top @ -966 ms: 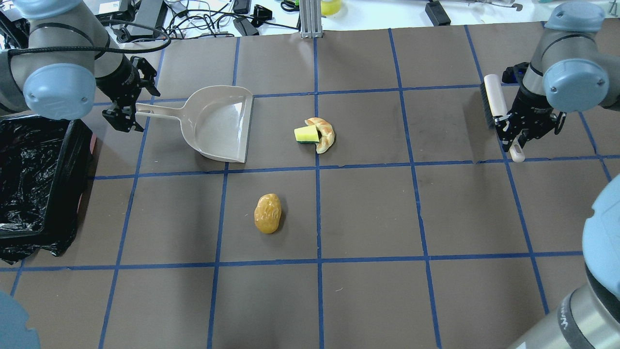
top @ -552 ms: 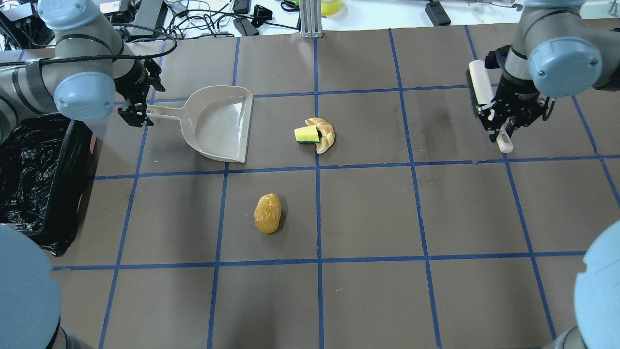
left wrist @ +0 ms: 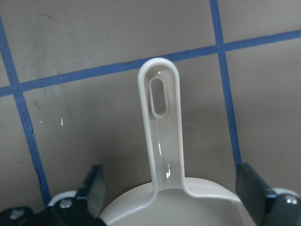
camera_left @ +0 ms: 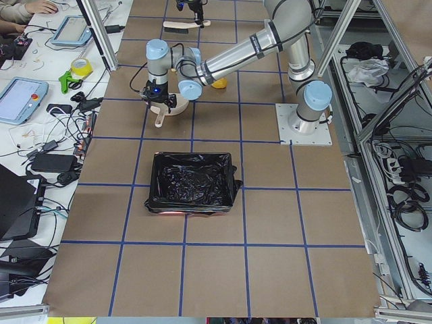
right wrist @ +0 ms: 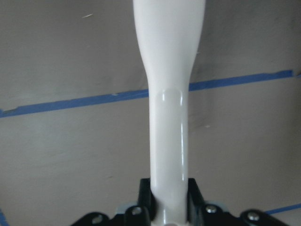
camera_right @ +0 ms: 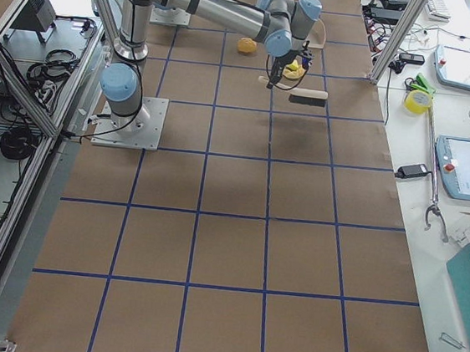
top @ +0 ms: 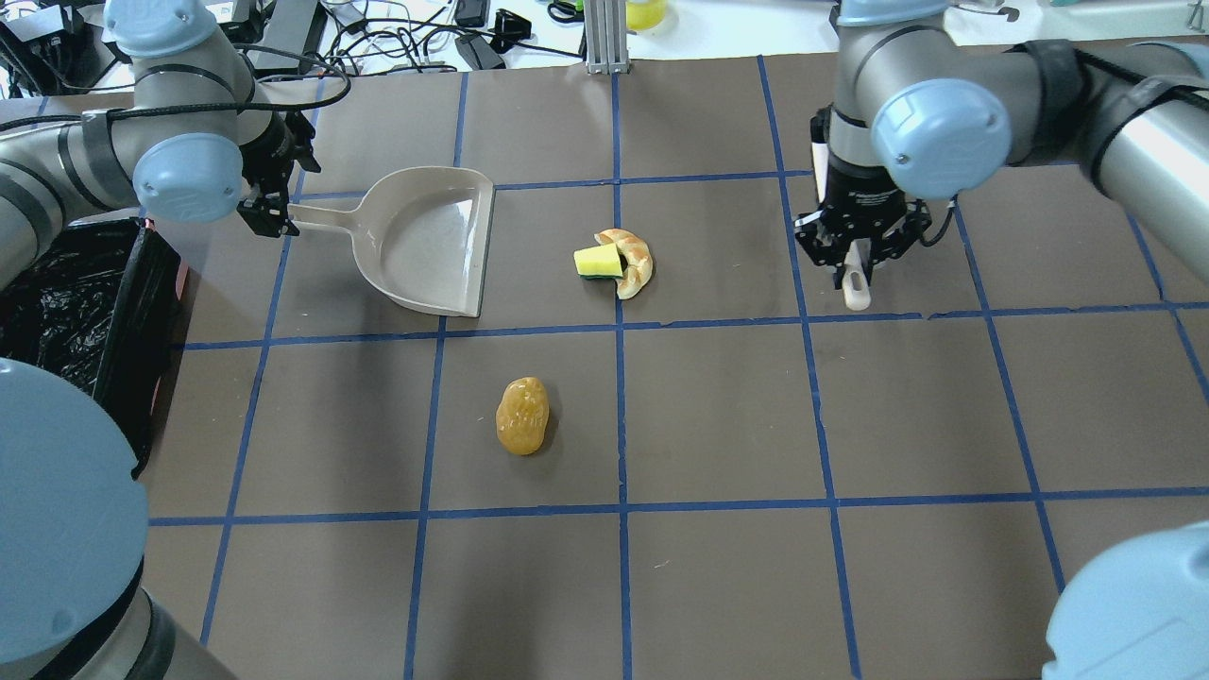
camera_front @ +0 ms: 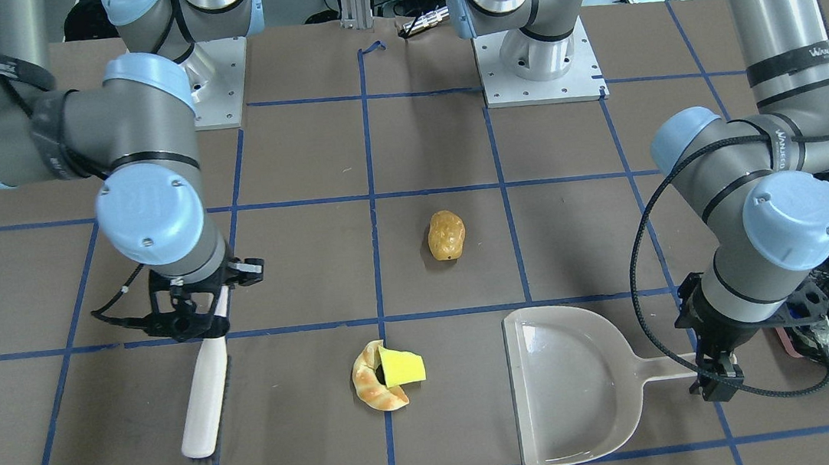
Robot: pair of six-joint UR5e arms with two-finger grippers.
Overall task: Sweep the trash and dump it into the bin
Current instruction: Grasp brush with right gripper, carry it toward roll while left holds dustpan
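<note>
The trash lies on the brown mat: a croissant (top: 638, 267) curled around a yellow sponge wedge (top: 597, 263), and a tan oval lump (top: 522, 416) nearer me. The beige dustpan (top: 425, 236) rests left of them with its mouth facing them. My left gripper (top: 269, 212) is open, its fingers (left wrist: 94, 188) well above the dustpan handle (left wrist: 160, 122). My right gripper (top: 855, 255) is shut on the beige brush (camera_front: 204, 393), held low to the right of the croissant. The black-lined bin (top: 66, 302) stands at the far left.
The mat carries a grid of blue tape lines. Cables and gear lie beyond the mat's far edge (top: 425, 38). A metal post (top: 604, 38) stands at the far middle. The two arm bases (camera_front: 535, 58) sit on the robot's side of the table.
My right arm has carried the brush well to the left, toward the croissant and sponge. My left gripper has shifted a little right, above the dustpan handle. The trash has not moved.
</note>
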